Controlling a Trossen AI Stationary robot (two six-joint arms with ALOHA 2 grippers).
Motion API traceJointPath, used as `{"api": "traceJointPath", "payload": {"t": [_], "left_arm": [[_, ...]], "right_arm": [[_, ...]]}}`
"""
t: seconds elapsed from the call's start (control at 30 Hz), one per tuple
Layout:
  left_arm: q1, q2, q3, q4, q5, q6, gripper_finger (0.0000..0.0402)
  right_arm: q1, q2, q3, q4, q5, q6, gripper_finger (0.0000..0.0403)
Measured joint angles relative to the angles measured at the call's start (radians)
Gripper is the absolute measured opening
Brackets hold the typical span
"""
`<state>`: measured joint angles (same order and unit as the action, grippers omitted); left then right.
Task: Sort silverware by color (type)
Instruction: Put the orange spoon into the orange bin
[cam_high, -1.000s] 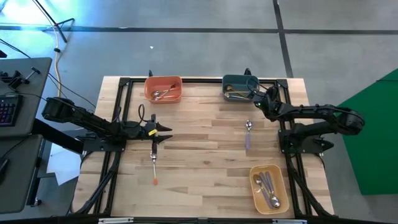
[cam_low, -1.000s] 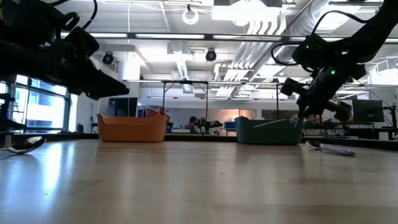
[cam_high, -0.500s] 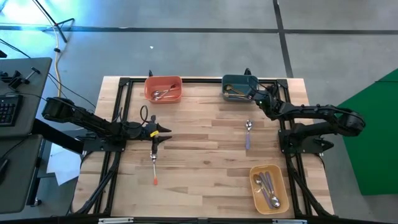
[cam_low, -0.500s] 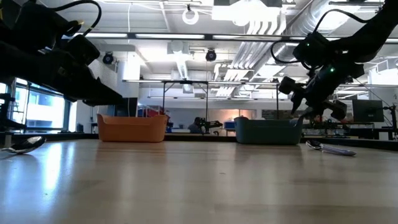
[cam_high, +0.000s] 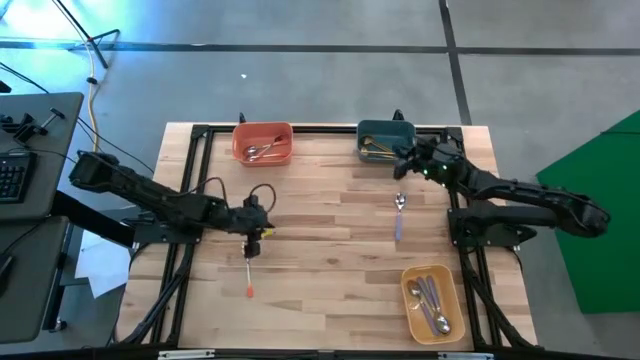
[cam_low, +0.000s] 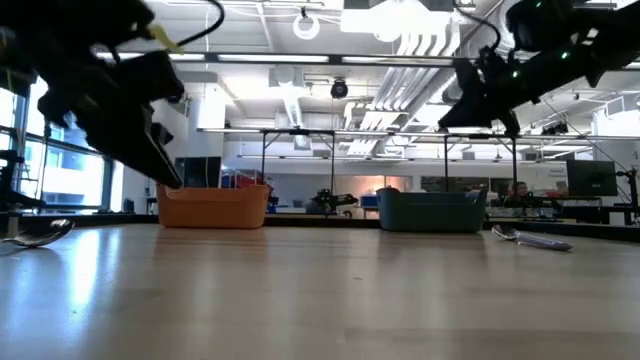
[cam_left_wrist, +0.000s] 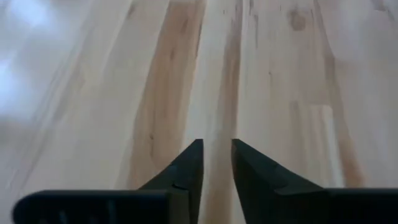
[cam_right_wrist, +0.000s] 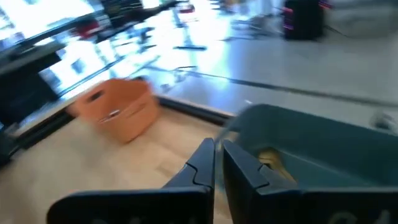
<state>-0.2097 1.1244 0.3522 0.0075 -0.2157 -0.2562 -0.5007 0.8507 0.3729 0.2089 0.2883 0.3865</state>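
Note:
An orange-red-handled spoon (cam_high: 248, 270) lies flat on the wood, its metal bowl (cam_low: 40, 232) pointing to the far edge. My left gripper (cam_high: 254, 238) points down above the wood near that bowl end, open by a narrow gap (cam_left_wrist: 216, 149), with bare wood between the fingers. A purple-handled spoon (cam_high: 399, 215) lies flat right of centre. My right gripper (cam_high: 402, 165) hangs in the air (cam_low: 450, 120) beside the teal bowl (cam_high: 385, 140), shut (cam_right_wrist: 218, 146) and holding nothing. Gold spoons (cam_right_wrist: 270, 157) lie in the teal bowl.
A coral bowl (cam_high: 263, 143) with spoons stands at the far edge, left of the teal bowl. A yellow bowl (cam_high: 407, 290) with purple spoons sits near the right near corner. A black frame rails the table edges. Bare wood spans the middle.
My left gripper has tipped from level to pointing down and moved a little toward the near edge, near the orange-red spoon's bowl end. My right gripper has risen and drawn back from over the teal bowl toward the table's left and near side. The spoons on the table have stayed put.

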Motion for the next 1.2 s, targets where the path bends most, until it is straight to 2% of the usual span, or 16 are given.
{"api": "traceJointPath", "payload": {"t": [0.2, 0.33, 0.47, 0.63, 0.77, 0.9, 1.0, 1.2], "left_arm": [[-0.140, 0.000, 0.200, -0.379, -0.011, -0.246, 0.0026], [-0.239, 0.000, 0.270, -0.582, 0.004, -0.522, 0.0020], [-0.334, 0.000, 0.267, -0.632, 0.053, -0.774, 0.0049], [-0.388, 0.006, 0.264, -0.726, -0.013, -0.961, 0.0121], [-0.389, 0.018, 0.264, -0.754, -0.062, -1.004, 0.0175], [-0.379, 0.046, 0.264, -0.768, -0.064, -0.984, 0.0209], [-0.362, 0.077, 0.264, -0.780, -0.065, -0.953, 0.0219], [-0.311, 0.134, 0.264, -0.785, -0.066, -0.843, 0.0217]], "right_arm": [[0.180, -0.031, 0.000, 0.001, -0.008, -0.176, 0.0002], [0.282, -0.009, 0.000, 0.009, -0.004, -0.231, 0.0005], [0.370, 0.032, -0.008, 0.070, -0.004, -0.274, 0.0001], [0.461, 0.078, -0.011, 0.113, -0.004, -0.306, 0.0000], [0.517, 0.109, -0.011, 0.138, -0.003, -0.317, 0.0000], [0.560, 0.125, -0.011, 0.160, 0.031, -0.328, 0.0000], [0.586, 0.127, -0.011, 0.162, 0.079, -0.326, 0.0000], [0.632, 0.126, -0.011, 0.162, 0.083, -0.317, 0.0000]]}}
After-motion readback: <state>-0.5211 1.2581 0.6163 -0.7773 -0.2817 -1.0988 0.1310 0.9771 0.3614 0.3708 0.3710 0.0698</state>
